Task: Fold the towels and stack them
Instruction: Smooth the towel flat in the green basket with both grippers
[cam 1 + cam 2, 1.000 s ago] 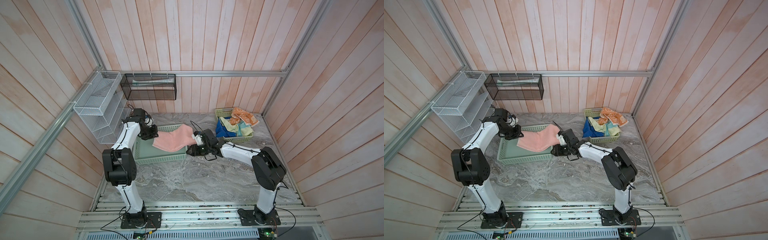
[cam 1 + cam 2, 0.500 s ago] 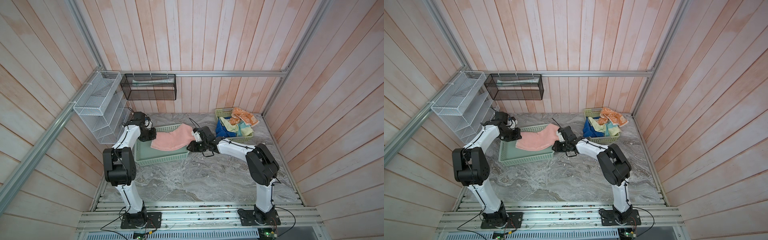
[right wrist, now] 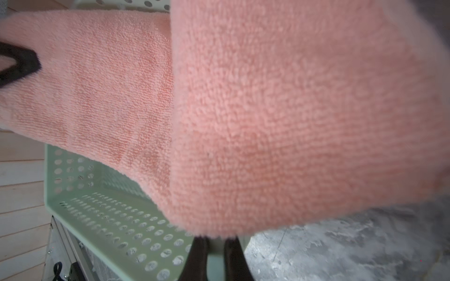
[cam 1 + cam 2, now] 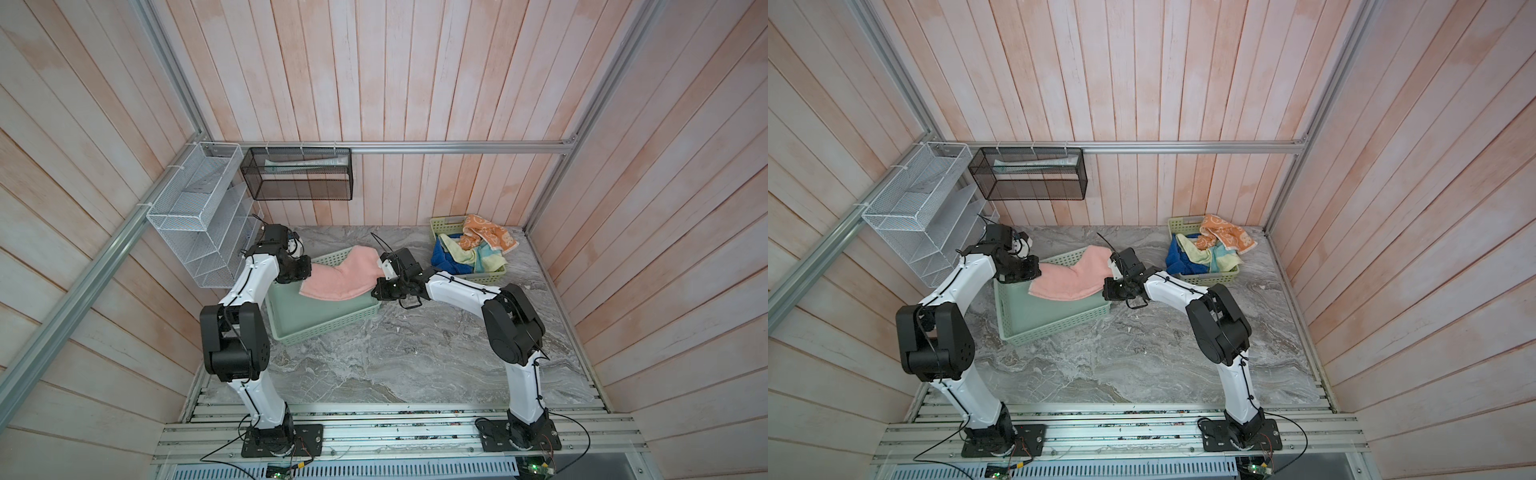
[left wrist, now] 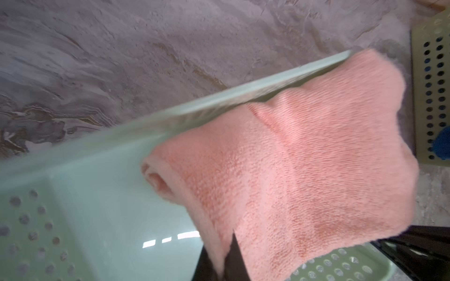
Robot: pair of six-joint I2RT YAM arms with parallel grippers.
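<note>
two grippers carry the pink towel point(image 4: 340, 277) over the green basket point(image 4: 328, 322), left of centre. left gripper point(image 4: 306, 271) is clamped on its left end; right gripper point(image 4: 375, 289) looks pinched on its right edge. i'd draw it taut, match edges, then lower flat. the basket rim could snag the sag. other towels point(image 4: 478, 246) lie heaped in the far-right basket point(image 4: 445, 223), well apart.

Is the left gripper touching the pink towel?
Touching. In the left wrist view, the left gripper is shut on an edge of the pink towel, with cloth squeezed between its dark jaws.
</note>
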